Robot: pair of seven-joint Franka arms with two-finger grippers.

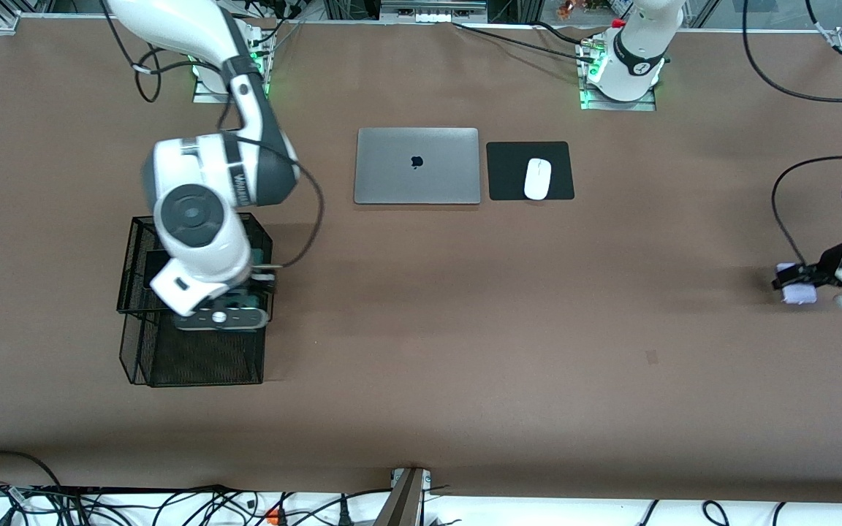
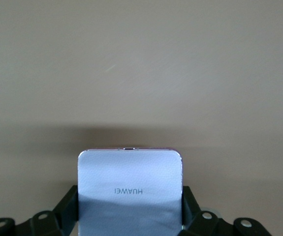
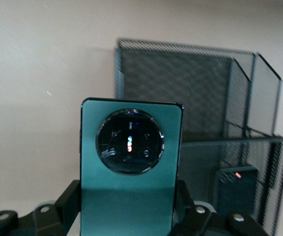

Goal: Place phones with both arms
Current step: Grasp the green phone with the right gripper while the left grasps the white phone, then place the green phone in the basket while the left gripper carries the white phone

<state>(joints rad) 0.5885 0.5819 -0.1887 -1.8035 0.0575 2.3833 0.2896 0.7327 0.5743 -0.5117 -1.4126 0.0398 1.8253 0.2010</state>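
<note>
Right now your right gripper (image 3: 126,219) is clamped on the green phone (image 3: 130,167) over the mesh basket (image 1: 194,358); a tilted release could strike the black phone (image 3: 235,189) inside. Your left gripper (image 2: 130,221) pinches the lilac phone (image 1: 797,292), well apart from the basket; a weak edge pinch may slip

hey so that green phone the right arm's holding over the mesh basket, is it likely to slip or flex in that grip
The green phone looks like a rigid flat slab, so it probably won't flex. Its back appears smooth and glossy, so it could slide in the right gripper, which pinches only its lower edges. The round camera ring looks like glass, so dropping it into the mesh basket seems risky.
</note>
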